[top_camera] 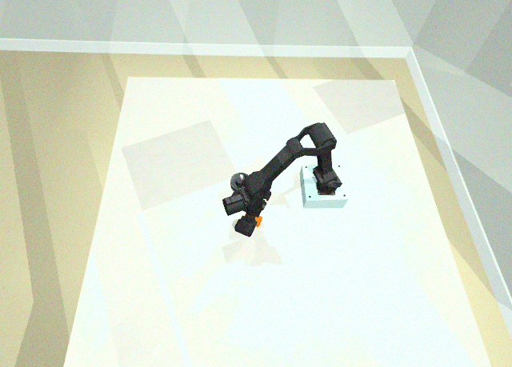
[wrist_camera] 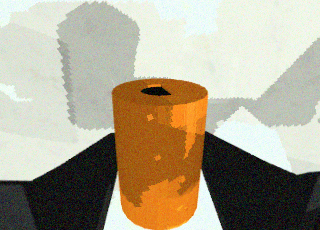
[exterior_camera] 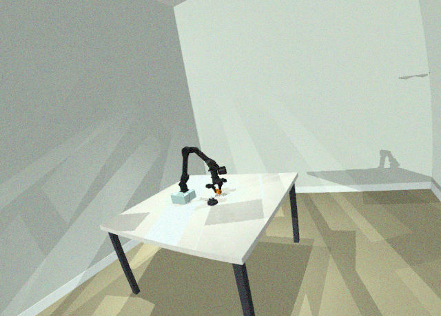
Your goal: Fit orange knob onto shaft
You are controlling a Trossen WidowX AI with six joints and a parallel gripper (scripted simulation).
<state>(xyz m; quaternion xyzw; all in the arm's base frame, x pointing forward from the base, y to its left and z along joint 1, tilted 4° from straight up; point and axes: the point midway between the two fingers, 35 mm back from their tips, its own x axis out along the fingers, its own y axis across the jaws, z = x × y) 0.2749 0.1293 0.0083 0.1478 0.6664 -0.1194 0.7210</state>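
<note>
The orange knob (top_camera: pixel 258 221) (exterior_camera: pixel 218 191) (wrist_camera: pixel 160 160) is a cylinder held between the fingers of my gripper (wrist_camera: pixel 158 140). The gripper is shut on it, above the table. The wrist view shows the knob's hole end at the top of the knob, with a dark D-shaped hole (wrist_camera: pixel 155 91). In the exterior view this end faces roughly toward the camera, so the hole does not point straight down. The dark round pedestal (top_camera: pixel 234 183) (exterior_camera: pixel 212 202) stands on the table, apart from the knob. Its silver shaft (top_camera: pixel 242 176) shows in the top view; its flat side cannot be made out.
The arm's pale teal base block (top_camera: pixel 324 201) (exterior_camera: pixel 180 199) stands on the white table (top_camera: pixel 289 305) (exterior_camera: pixel 227 250). The arm arches from it, and its forearm passes close beside the pedestal in the top view. Grey shadows and light patches cross the table.
</note>
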